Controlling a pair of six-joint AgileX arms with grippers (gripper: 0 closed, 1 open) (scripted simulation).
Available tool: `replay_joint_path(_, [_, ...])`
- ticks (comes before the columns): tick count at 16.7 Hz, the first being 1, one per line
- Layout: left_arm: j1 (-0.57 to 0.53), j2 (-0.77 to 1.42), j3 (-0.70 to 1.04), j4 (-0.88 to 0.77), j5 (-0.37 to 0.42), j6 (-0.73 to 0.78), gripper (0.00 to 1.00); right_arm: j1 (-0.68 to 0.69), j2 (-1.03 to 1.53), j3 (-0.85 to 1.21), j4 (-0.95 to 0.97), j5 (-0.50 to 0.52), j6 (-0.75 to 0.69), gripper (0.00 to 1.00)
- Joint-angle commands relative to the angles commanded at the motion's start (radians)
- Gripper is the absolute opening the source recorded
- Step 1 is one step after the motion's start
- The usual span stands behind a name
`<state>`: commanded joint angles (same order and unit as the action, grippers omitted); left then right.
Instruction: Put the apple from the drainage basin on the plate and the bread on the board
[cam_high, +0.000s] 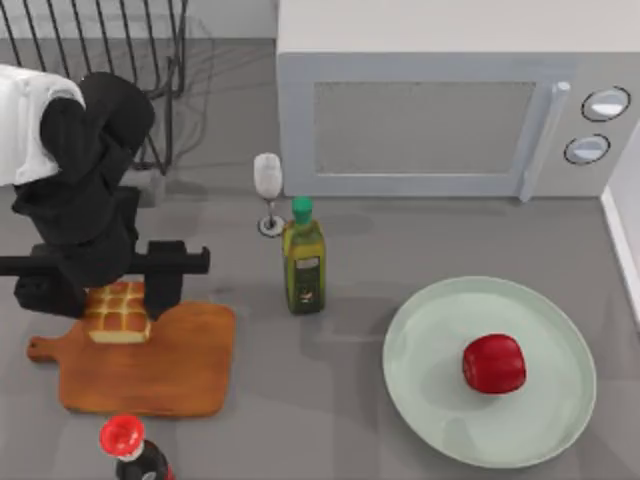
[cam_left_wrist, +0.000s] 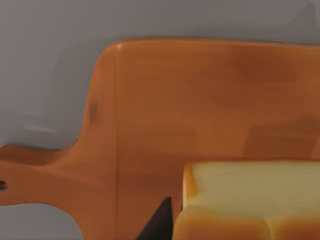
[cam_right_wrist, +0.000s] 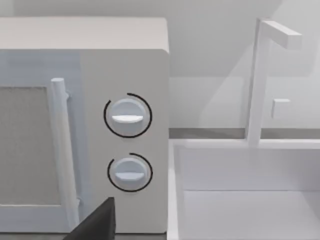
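The microwave fills twelve to two o'clock of the table, its dials facing the right wrist camera beside a white basin. The plate lies at four o'clock, the apple resting on it right of centre. The board lies at eight o'clock with the bread on its upper-left corner, near the handle. The left gripper hangs directly over the bread; whether its fingers grip the loaf or stand clear I cannot tell. An oil bottle and a wine glass stand near centre, and a red-capped bottle at seven o'clock.
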<state>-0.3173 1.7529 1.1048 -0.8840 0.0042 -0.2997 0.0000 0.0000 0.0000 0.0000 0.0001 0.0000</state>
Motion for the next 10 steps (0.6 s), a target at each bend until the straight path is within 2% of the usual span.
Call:
replay_joint_path(9, [-0.001, 0.036, -0.049, 0.044, 0.0, 0.0, 0.0, 0.0, 0.0, 0.0, 0.0, 0.0, 0.0, 1.0])
replay_joint_path(10, [-0.001, 0.036, -0.049, 0.044, 0.0, 0.0, 0.08, 0.0, 0.0, 0.0, 0.0, 0.0, 0.0, 1.0])
